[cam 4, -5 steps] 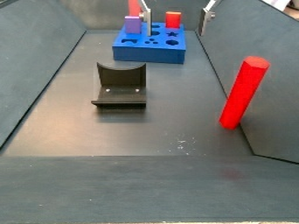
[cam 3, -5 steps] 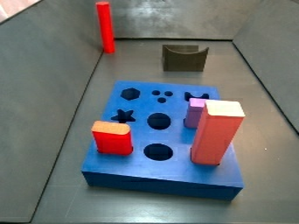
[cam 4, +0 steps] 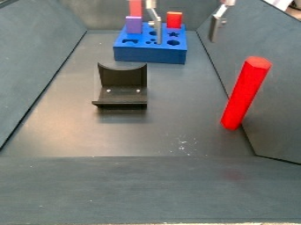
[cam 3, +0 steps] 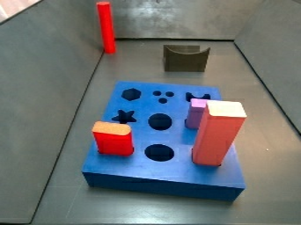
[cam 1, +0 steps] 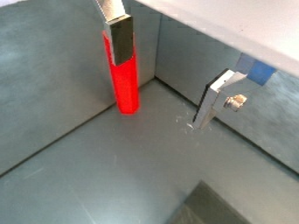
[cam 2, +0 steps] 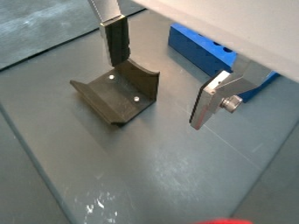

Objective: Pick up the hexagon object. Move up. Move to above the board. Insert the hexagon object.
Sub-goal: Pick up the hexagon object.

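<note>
While the hexagon object (cam 1: 124, 80) leans against the floor's wall edge, unheld, my gripper (cam 1: 163, 74) hangs spread and empty, the board (cam 3: 165, 136) well apart.

The claw (cam 4: 216, 16) is cut off at the top edge in a side view, so only its fingers show. In a wrist view the board (cam 2: 216, 54) is mostly hidden, perhaps by the camera housing.
</note>
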